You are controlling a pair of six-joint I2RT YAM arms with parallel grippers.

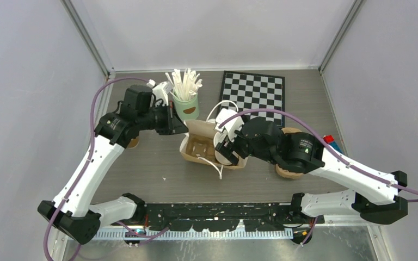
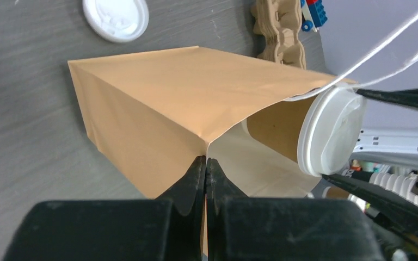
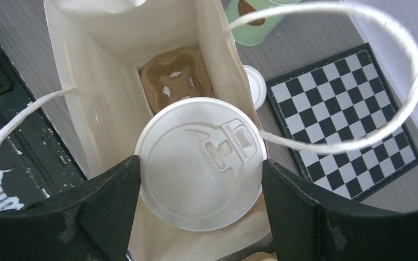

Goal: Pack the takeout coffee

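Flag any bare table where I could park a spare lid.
Bare table runs between the paper bag and the near rail, left of centre. A narrower strip lies between the chessboard and the right wall. Crowded: the middle, where the left hand pinches the bag's edge, the right hand holds a lidded cup at its mouth, and the green can stands behind.

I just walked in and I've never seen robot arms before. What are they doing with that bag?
They are packing a takeout coffee. The left gripper is shut on the rim of the brown paper bag, pinching one edge of its mouth. The right gripper holds a lidded paper cup at the opening, only partly inside. A pulp cup tray already sits at the bottom of the bag. A spare white lid lies on the table nearby.
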